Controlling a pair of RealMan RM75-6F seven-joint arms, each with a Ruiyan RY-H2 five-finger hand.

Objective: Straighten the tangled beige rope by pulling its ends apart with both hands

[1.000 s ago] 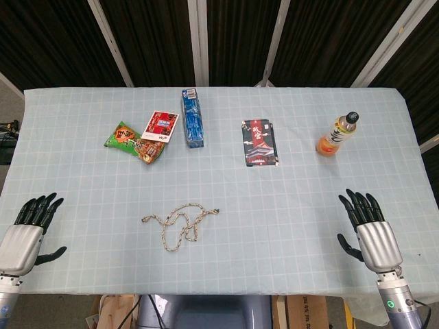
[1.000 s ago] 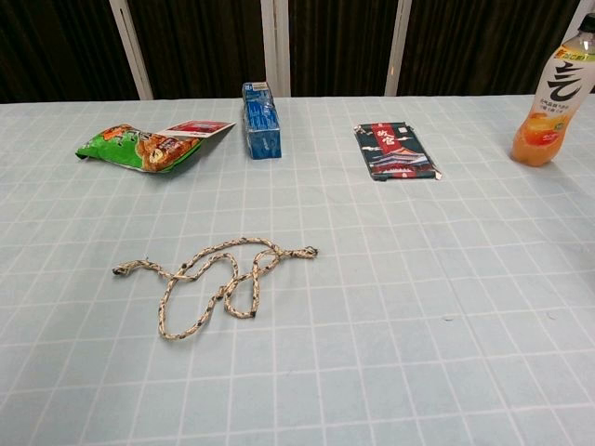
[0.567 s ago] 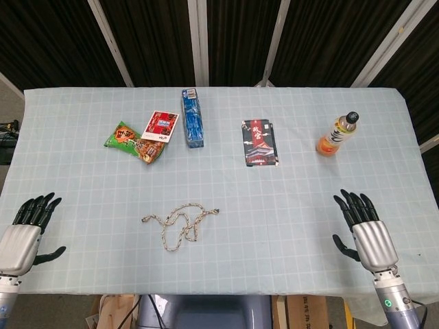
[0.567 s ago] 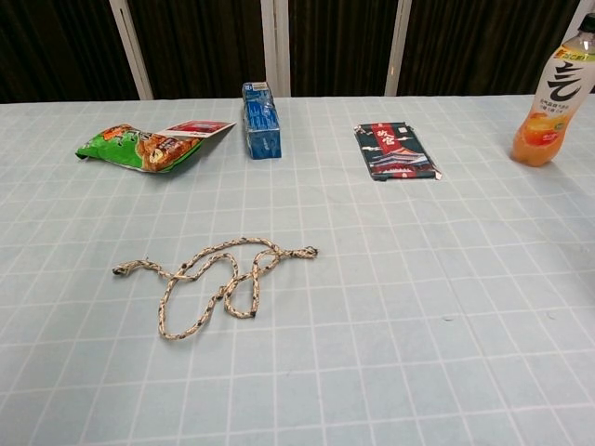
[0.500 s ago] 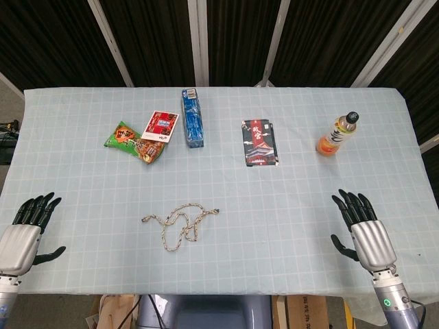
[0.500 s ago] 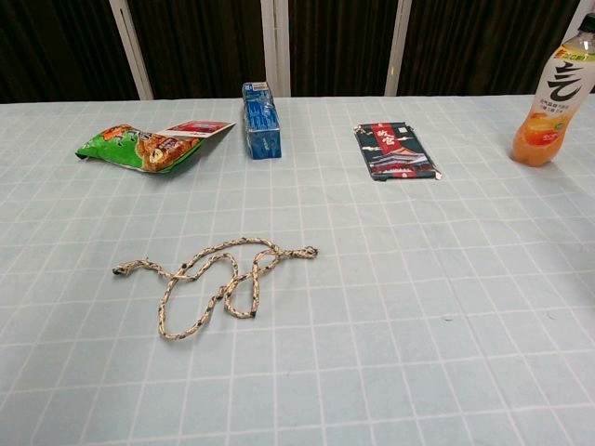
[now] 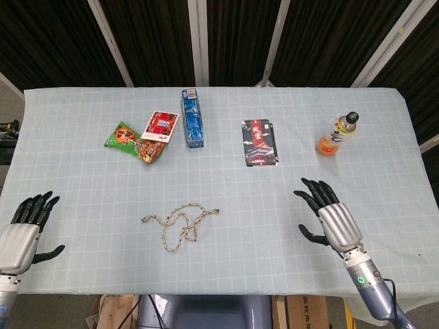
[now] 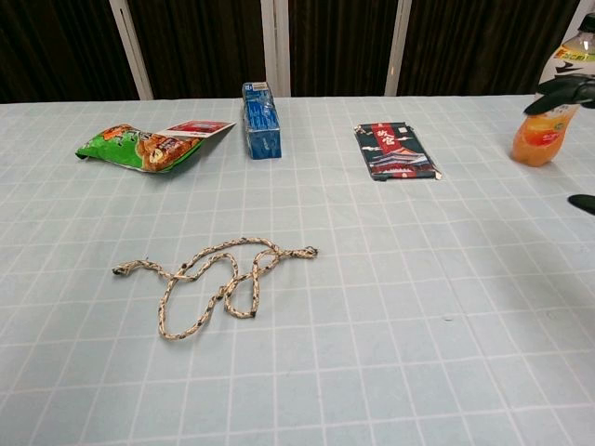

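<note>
The beige rope [image 7: 180, 223] lies in loose loops on the table [image 7: 274, 171], toward the near edge and left of its middle, untouched. My left hand [image 7: 22, 233] hangs at the near left corner and my right hand [image 7: 330, 219] over the near right part, both with fingers spread and holding nothing, both well apart from the rope. The risk I see is grabbing a loop instead of an end, which would tighten the tangle. The ends are thin and flat on the cloth [image 7: 82, 164], so my fingers may bunch the cloth or slip off.
</note>
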